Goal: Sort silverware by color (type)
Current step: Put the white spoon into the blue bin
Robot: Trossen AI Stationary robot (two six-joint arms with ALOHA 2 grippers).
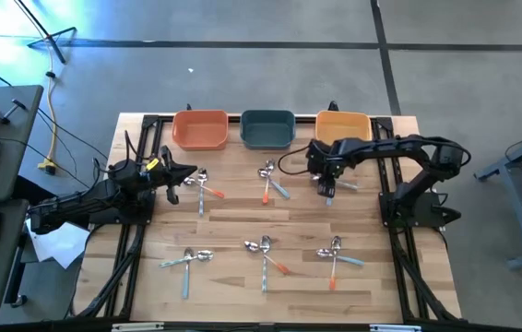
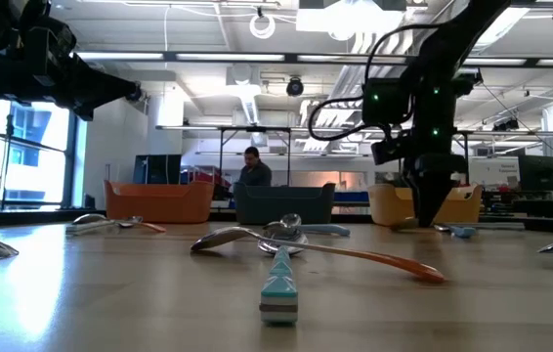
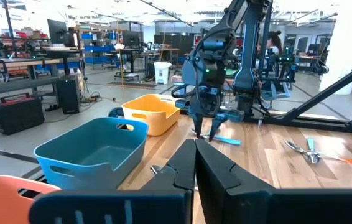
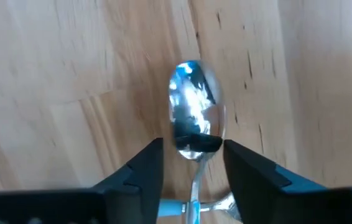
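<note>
R gripper (image 4: pixel 192 163) points straight down, fingers apart astride a shiny, smooth spoon (image 4: pixel 194 118) on pale grained wood table (image 1: pixel 243 221). L gripper (image 3: pixel 194 163) hovers nr orange bowl (image 1: pixel 199 129), fingers together.

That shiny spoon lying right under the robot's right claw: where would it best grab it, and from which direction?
Probably the thin neck just behind the spoon's bowl, coming straight down from above. It lies flat on the table, and the neck is narrow enough to fit between the fingers; the rounded, slick bowl would likely slip. The right end effector hangs open there, one finger on each side of the neck.
</note>
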